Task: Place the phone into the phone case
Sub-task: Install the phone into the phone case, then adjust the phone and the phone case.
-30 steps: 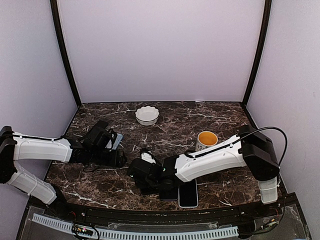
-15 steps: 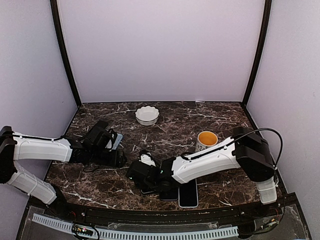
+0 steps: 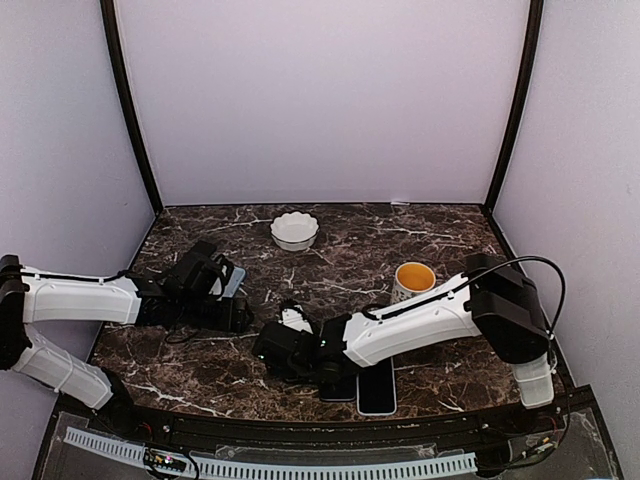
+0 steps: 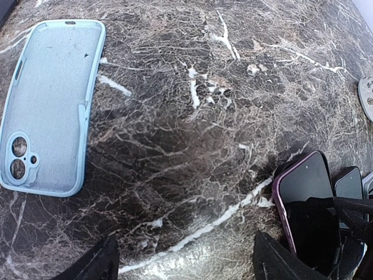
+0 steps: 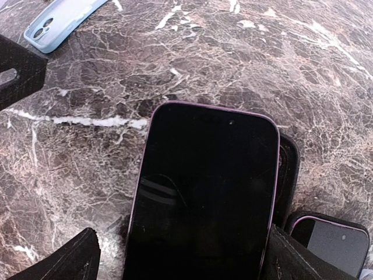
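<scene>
**Top external view.** A dark marble bench (image 3: 330, 262) is recorded.
- Left gripper (image 3: 238, 312): held low near the left edge.
- Light-blue case (image 3: 232, 282): lies just beyond the left gripper.
- Right gripper (image 3: 272, 350): reaches across to a spot near the near edge, left of its middle. The phone beneath it is largely hidden.
- White bowl (image 3: 294, 230): stands toward the far edge.
- Cup (image 3: 414, 278): has an orange interior and stands right of the middle.
- Dark handset (image 3: 337, 386) and pale-rimmed handset (image 3: 377, 388): lie side by side at the near edge.

**Left wrist view.**
- Left gripper (image 4: 185, 236): the fingers (image 4: 96, 265) are set wide apart, with only bare marble between them.
- Light-blue case (image 4: 49, 105): seen hollow side up and empty, at the left.
- Phone (image 4: 304, 192): purple-rimmed, seen screen up at the lower right. A neighbouring handset (image 4: 349, 184) lies just beside it.

**Right wrist view.**
- Phone (image 5: 204, 192): lies flat, screen up, and overlaps a black case (image 5: 288, 169). Whether it is seated in that case cannot be told.
- Right gripper (image 5: 180, 230): the jaws stand apart on either side of the phone's near end. Marble shows between the left finger (image 5: 64, 262) and the phone.
- Neighbouring handset (image 5: 332, 242): sits at the lower right.
- Light-blue case (image 5: 61, 14): appears at the upper left.
</scene>
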Available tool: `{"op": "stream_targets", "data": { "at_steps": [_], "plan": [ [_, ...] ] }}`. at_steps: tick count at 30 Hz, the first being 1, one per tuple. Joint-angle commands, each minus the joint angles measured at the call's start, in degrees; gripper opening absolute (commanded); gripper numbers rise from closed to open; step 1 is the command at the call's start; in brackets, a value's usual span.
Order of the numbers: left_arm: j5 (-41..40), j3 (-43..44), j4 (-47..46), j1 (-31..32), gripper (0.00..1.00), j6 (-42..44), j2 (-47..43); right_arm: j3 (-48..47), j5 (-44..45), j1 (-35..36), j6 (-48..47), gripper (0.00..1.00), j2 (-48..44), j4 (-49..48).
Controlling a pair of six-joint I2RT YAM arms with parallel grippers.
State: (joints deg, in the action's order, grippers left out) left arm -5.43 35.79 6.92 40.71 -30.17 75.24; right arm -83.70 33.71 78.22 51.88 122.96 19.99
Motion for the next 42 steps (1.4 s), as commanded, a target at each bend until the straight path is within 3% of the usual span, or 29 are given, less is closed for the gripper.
{"op": "stream_targets", "data": {
  "at_steps": [1, 7, 14, 17, 20, 25, 27, 31, 42],
  "plan": [
    [-0.5, 0.2, 0.5, -0.3, 0.80, 1.1, -1.6, -0.5, 2.8, -0.6, -0.3, 0.98, -0.8, 4.5],
    [2.0, 0.2, -0.1, -0.3, 0.78, 2.1, -1.5, -2.2, -0.1, -0.5, -3.9, 0.98, -4.6, 5.4],
    [11.6, -0.7, -3.9, 0.7, 0.55, 3.1, -0.3, 6.8, -7.4, -3.2, -6.4, 0.97, -14.2, -0.7],
    [12.9, 0.6, -3.3, 1.1, 0.42, 3.6, 3.1, 10.6, -10.7, -7.3, -6.8, 0.88, -17.2, -3.8],
    [13.1, 2.3, -1.6, 1.4, 0.39, 4.5, 5.6, 12.1, -14.1, -11.3, -7.4, 0.73, -17.6, -5.8],
    [12.5, 3.4, -1.0, 2.5, 0.35, 5.3, 9.6, 8.9, -14.2, -14.5, -8.8, 0.33, -13.2, -1.2],
    [12.1, 4.1, -0.8, 3.2, 0.34, 5.6, 11.2, 7.7, -13.7, -14.6, -9.5, 0.23, -11.2, 0.8],
    [10.8, 5.7, -1.1, 5.2, 0.34, 6.4, 14.1, 6.8, -16.7, -14.6, -10.1, 0.17, -8.0, 0.5],
    [8.1, 8.6, -1.2, 5.9, 0.33, 8.3, 18.0, 5.4, -26.4, -14.5, -13.2, 0.15, -3.6, -6.8]
  ]
}}
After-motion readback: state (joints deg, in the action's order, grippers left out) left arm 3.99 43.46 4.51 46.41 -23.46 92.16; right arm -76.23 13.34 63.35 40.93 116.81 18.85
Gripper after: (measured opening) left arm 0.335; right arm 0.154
